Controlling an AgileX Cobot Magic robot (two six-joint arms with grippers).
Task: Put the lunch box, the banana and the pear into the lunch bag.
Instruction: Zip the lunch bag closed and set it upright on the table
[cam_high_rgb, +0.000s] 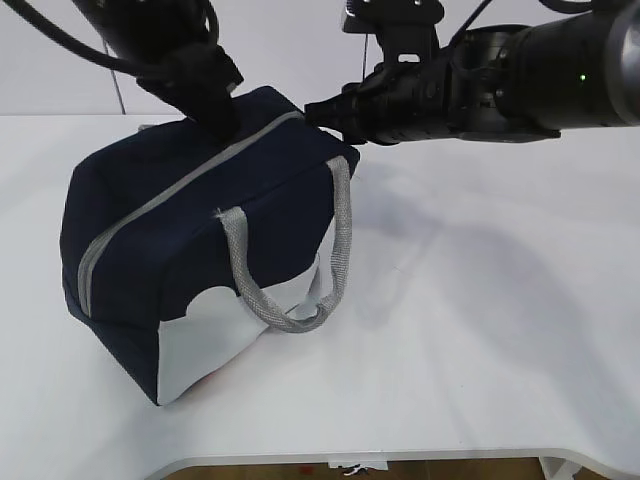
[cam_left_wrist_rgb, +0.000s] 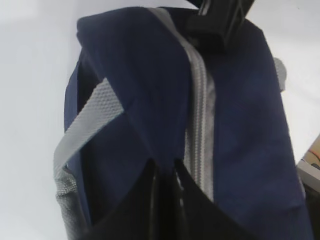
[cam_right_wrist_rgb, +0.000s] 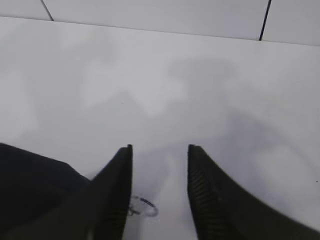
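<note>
Lunch bag (cam_high_rgb: 200, 250) is a boxy navy fabric bag lying on the white table (cam_high_rgb: 480, 330), left of centre in the exterior view. The grey zipper (cam_high_rgb: 190, 180) runs along its top edge and looks closed over the whole length that shows. One grey webbing handle (cam_high_rgb: 300, 270) hangs in a loop down the near side, over the white lower panel (cam_high_rgb: 235, 345). In the left wrist view a second grey handle (cam_left_wrist_rgb: 85, 127) crosses the other side of the bag.

Contents: can't see inside the bag. Lunch box, banana and pear show in no view, so can't tell where they are.

Left gripper (cam_left_wrist_rgb: 165, 185) sits on top of the bag at its far end, just beside the zipper. Its jaws are clenched with a fold of navy fabric pinched up between them. In the exterior view only the black arm body above the bag shows; the fingertips are hidden there.

Right gripper (cam_right_wrist_rgb: 160, 175) is at the bag's far-right top corner, where the zipper ends. Its jaws are parted with bare table showing in the gap, gripping nothing. A small metal ring pull (cam_right_wrist_rgb: 142, 206) lies low in that gap, next to the left finger, partly cut off by it; can't tell if it touches. Dark bag fabric fills the bottom left of that view.

Something pale with print sits at the right edge of the left wrist view, cut off and unidentifiable.
</note>
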